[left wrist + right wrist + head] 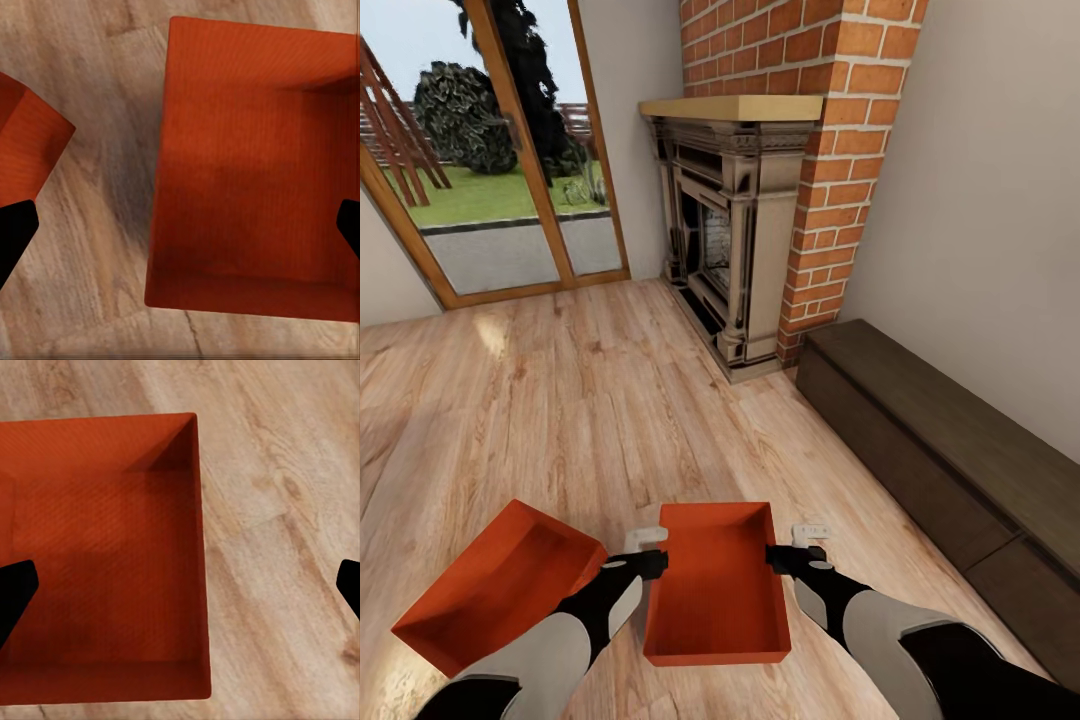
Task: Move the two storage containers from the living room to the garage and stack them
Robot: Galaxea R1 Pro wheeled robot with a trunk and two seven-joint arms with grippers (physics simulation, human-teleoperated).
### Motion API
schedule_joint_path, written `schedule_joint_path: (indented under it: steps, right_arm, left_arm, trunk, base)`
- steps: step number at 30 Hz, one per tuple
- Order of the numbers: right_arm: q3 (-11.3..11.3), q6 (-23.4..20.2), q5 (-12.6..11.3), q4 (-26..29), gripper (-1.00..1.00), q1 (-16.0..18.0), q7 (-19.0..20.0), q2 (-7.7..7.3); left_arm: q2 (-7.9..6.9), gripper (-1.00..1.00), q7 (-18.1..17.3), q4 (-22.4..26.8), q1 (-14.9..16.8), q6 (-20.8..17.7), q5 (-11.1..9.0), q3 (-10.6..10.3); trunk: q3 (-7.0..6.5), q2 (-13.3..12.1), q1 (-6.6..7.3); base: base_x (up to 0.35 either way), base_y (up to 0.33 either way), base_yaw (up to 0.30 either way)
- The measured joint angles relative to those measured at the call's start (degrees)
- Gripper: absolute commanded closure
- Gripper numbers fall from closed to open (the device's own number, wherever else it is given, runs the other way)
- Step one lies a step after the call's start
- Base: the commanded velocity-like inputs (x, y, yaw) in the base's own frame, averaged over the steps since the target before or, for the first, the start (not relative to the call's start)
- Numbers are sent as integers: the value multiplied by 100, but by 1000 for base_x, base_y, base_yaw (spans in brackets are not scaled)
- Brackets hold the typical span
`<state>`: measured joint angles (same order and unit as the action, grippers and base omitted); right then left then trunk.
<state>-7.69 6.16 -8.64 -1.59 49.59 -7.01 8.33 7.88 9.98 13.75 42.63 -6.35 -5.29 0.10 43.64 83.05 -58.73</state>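
Observation:
Two orange-red storage containers lie on the light wood-plank floor of the living room, close in front of me. One storage container [718,590] [255,180] [97,555] is straight ahead, its open top up. The other [500,585] [26,127] sits turned at an angle just to its left. My left gripper [650,563] [180,229] is open and straddles the middle container's left wall. My right gripper [782,557] [180,589] is open astride that container's right wall. In both wrist views the black fingertips [15,232] [15,596] stand far apart.
A brick fireplace [735,250] with a wooden mantel stands ahead. A long dark low cabinet [950,450] runs along the right wall. Wood-framed glass doors [510,180] are at the back left. Plank floor [590,400] stretches between me and them.

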Motion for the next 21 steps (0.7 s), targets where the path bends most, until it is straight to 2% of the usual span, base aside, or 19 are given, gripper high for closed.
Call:
schedule_joint_path:
  steps: [2, 21]
  right_arm:
    - [-2, -3, 1, 0, -100, 0, -1, 4]
    - [-9, -19, -8, 0, -100, 0, 28, -20]
  left_arm:
    - [19, -100, 1, -9, 0, -2, 2, 0]
    - [28, -100, 1, -12, 2, -128, -27, 9]
  trunk:
    - [0, 0, 0]
    - [341, 761, -417]
  base:
    - [0, 0, 0]
    - [0, 0, 0]
